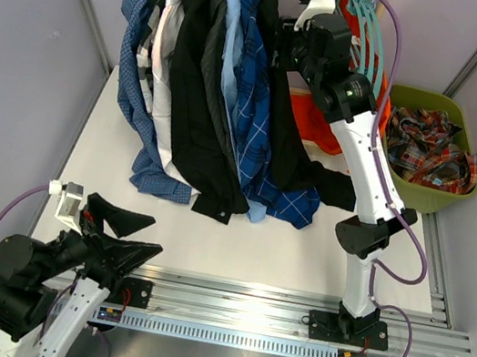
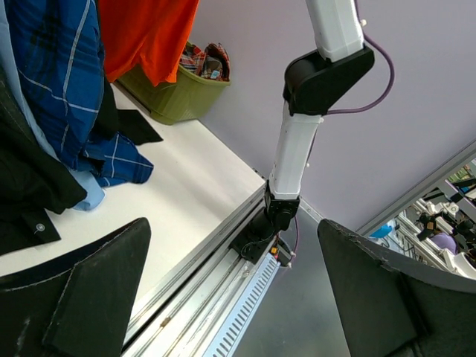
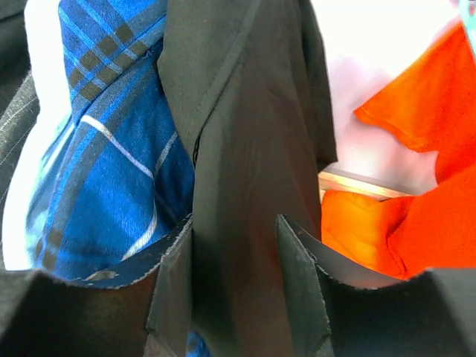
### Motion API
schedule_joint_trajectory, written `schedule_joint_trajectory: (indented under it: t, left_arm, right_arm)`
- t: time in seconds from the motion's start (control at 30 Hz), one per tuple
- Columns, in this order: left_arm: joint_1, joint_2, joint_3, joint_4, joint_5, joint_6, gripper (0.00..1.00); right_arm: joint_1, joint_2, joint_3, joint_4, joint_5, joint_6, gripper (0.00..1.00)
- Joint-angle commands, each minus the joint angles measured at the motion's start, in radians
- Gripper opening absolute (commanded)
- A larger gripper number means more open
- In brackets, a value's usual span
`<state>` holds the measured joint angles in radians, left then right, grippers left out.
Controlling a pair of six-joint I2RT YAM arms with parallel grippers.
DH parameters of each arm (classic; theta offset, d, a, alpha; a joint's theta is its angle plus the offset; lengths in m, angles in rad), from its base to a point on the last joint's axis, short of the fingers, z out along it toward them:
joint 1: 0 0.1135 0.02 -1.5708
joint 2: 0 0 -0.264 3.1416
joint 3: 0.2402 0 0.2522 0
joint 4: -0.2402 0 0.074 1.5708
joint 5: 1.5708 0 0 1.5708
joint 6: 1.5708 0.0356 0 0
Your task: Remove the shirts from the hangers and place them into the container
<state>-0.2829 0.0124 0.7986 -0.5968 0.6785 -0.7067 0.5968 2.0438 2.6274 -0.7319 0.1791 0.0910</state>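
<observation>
- My right pincer (image 3: 234, 223): jaws stand partway apart, one on each side of a hanging fold of the black shirt (image 3: 245, 134); the cloth fills the gap, but I cannot tell whether it is truly pinched
- Just left of that fold: the dark blue check shirt (image 3: 111, 186). To the right: orange cloth (image 3: 416, 208), apart from my fingers
- My right arm reaches up to the far end of the table (image 1: 236, 243), wrist at the right end of the row of shirts
- The row hangs close-packed, blue gingham shirt (image 1: 136, 77) at the left end, white shirt (image 1: 166, 55) beside it; the hems lie bunched on the table
- Bare teal hangers (image 1: 371, 26) hang right of my wrist
- The container (image 1: 420, 199) sits at the table's far right edge, holding red plaid cloth (image 1: 433, 148)
- My left pincer (image 1: 153, 236): spread wide, nothing between its jaws, high over the near left corner, well apart from the shirts
</observation>
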Motion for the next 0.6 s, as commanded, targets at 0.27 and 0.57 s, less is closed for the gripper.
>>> schedule_joint_trajectory:
  t: [0.27, 0.57]
  left_arm:
    - [0.005, -0.167, 0.062, -0.017, -0.008, 0.01, 0.99]
    - [0.005, -0.167, 0.082, -0.052, -0.02, 0.018, 0.99]
  right_arm:
    - [0.003, 0.062, 0.068, 0.037, -0.038, -0.042, 0.33]
    - [0.003, 0.007, 0.005, 0.12, 0.052, -0.08, 0.0]
